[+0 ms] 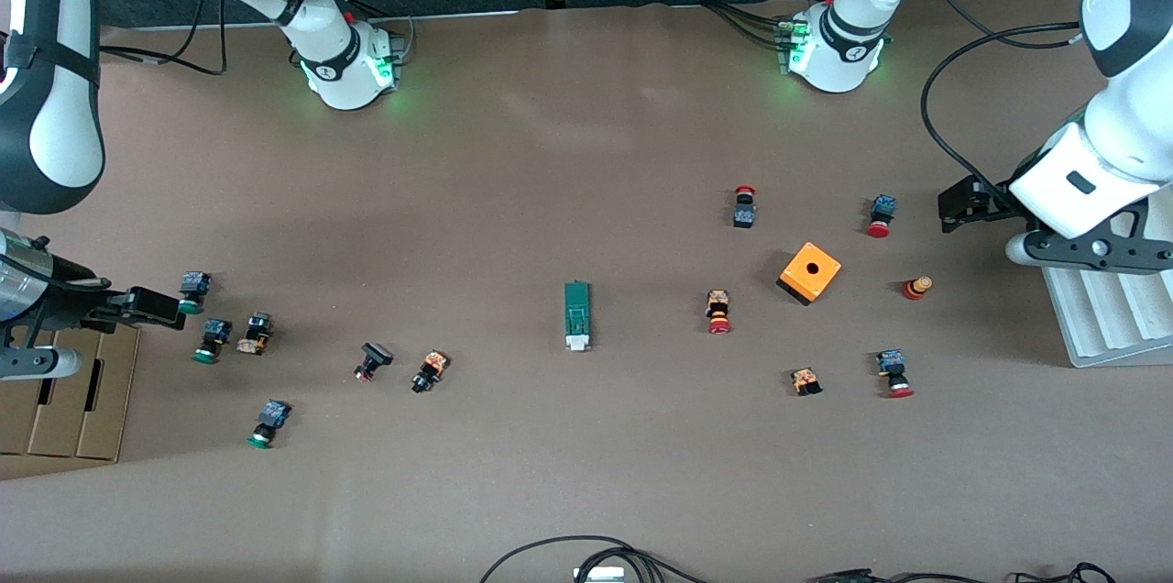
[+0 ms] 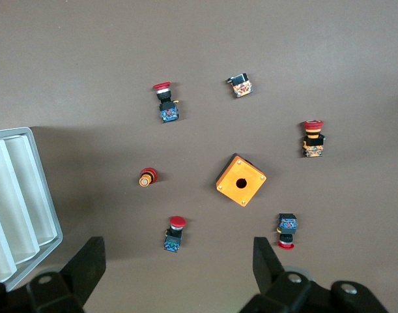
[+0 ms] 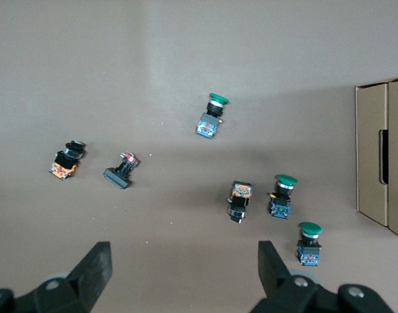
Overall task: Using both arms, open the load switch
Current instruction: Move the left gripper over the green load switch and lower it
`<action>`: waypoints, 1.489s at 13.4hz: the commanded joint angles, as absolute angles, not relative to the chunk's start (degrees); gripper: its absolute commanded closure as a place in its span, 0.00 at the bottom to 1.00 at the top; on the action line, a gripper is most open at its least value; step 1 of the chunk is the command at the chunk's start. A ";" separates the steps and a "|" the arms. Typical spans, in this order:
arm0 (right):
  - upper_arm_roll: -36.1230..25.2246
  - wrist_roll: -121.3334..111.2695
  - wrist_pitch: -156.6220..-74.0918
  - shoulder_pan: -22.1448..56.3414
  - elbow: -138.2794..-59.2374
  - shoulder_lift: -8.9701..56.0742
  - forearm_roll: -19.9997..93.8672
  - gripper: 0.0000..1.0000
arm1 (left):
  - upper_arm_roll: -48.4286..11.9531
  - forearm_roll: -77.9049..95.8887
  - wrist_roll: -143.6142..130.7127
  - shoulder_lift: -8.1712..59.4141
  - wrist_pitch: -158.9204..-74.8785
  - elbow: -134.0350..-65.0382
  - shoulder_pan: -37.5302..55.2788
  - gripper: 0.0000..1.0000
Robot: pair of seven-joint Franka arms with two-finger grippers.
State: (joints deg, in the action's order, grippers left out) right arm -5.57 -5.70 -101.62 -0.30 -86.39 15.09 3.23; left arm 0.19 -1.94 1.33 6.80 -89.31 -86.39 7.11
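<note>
Brown table [image 1: 568, 161], load switch [image 1: 576, 316], orange cube [image 1: 809, 272] nearby

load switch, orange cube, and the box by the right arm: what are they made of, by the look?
Load switch: likely moulded plastic, matte dark green with a white end piece. Orange cube: probably plastic, smooth even colour, round hole on top. Box: looks like corrugated cardboard, dull brown with folded flaps and a slot.

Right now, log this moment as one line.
load switch: untouched, mid-table | left claw: open, over red buttons | right claw: open, over green buttons
</note>
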 commanded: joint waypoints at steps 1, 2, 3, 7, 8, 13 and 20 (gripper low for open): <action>-5.45 -5.10 -102.30 -0.18 -85.61 15.38 2.46 0.00 | -0.78 0.42 0.37 7.12 -88.59 -85.69 7.99 0.00; -5.45 -5.18 -102.74 -0.18 -85.61 15.47 2.55 0.00 | -2.18 2.96 -4.00 6.51 -88.77 -86.65 8.43 0.00; -5.45 -5.62 -103.18 -0.18 -85.61 15.47 2.46 0.00 | -3.33 4.55 -9.00 5.11 -89.38 -88.84 8.44 0.00; -5.27 -5.54 -103.45 0.00 -85.69 15.56 2.55 0.00 | -11.67 5.01 -24.21 4.13 -95.69 -91.93 8.61 0.00; -5.19 -5.45 -103.45 -0.09 -85.69 15.56 2.55 0.00 | -13.95 4.66 -28.61 4.30 -98.93 -93.15 8.70 0.00; -5.19 -5.54 -103.45 -0.09 -85.69 15.91 3.34 0.00 | -22.40 -5.94 -49.52 5.09 -113.19 -102.02 11.68 0.00; -5.36 -5.71 -104.24 -0.53 -85.69 16.87 9.56 0.00 | -31.37 -20.28 -71.69 9.30 -131.55 -111.97 14.05 0.00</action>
